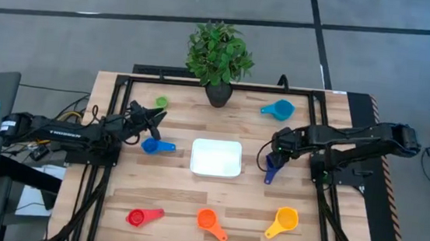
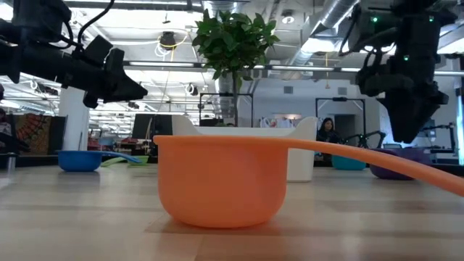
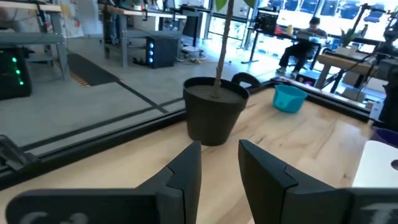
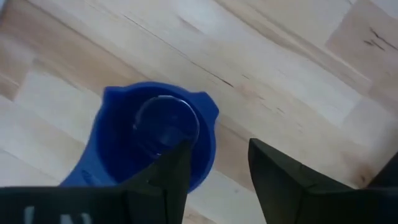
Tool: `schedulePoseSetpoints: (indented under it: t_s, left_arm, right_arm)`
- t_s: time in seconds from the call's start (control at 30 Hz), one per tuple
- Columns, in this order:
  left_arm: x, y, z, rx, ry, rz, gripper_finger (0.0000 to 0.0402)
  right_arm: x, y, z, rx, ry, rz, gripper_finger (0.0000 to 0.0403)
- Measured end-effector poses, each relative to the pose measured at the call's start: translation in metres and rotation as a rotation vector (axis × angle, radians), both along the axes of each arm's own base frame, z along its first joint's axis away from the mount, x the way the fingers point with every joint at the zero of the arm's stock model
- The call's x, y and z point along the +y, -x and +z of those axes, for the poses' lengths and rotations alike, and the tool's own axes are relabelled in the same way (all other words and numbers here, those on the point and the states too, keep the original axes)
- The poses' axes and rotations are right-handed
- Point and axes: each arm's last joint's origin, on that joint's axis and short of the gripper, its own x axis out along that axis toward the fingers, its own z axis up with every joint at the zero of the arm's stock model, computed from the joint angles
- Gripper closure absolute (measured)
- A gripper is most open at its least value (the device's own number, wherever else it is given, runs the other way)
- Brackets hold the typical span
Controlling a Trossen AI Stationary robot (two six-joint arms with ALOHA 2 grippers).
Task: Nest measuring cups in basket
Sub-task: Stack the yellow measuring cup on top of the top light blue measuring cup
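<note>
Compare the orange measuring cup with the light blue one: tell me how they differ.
The orange measuring cup lies at the table's near edge, in front of the basket; the light blue measuring cup lies at the far edge, right of the plant pot. In the high view, the orange cup's handle points toward the lower right, the light blue cup's toward the left. Both stand open side up on the table, outside the basket, with no gripper on them.

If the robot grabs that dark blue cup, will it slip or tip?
The dark blue cup looks like smooth, glossy plastic, so it may slip between the right gripper fingers. It is probably stiff and light. Its handle sticks out to one side, so it might tilt when lifted.
</note>
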Motion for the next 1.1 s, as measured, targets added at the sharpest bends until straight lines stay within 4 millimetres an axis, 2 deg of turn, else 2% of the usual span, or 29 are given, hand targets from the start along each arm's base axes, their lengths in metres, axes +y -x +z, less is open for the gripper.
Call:
schedulePoseSetpoints:
  t_s: [0.27,0.57,0.77,0.97,1.1]
  left_arm:
    - [0.002,0.001,0.0,-0.006,0.005,0.017,0.0306]
    - [0.002,-0.002,0.008,-0.072,0.034,0.002,0.0306]
    - [0.002,-0.006,0.017,-0.07,0.062,-0.019,0.0305]
    - [0.002,-0.01,0.025,-0.053,0.076,-0.031,0.0305]
    - [0.003,-0.01,0.025,-0.061,0.095,-0.016,0.0309]
  right_arm:
    - [0.003,-0.003,0.001,-0.024,0.0,0.023,0.0213]
    - [0.003,-0.01,-0.013,0.073,0.008,0.092,0.0258]
    - [0.003,-0.019,-0.026,0.135,0.009,0.145,0.027]
    - [0.002,-0.021,-0.034,0.176,0.005,0.143,0.0275]
    - [0.002,-0.021,-0.035,0.184,0.002,0.093,0.0306]
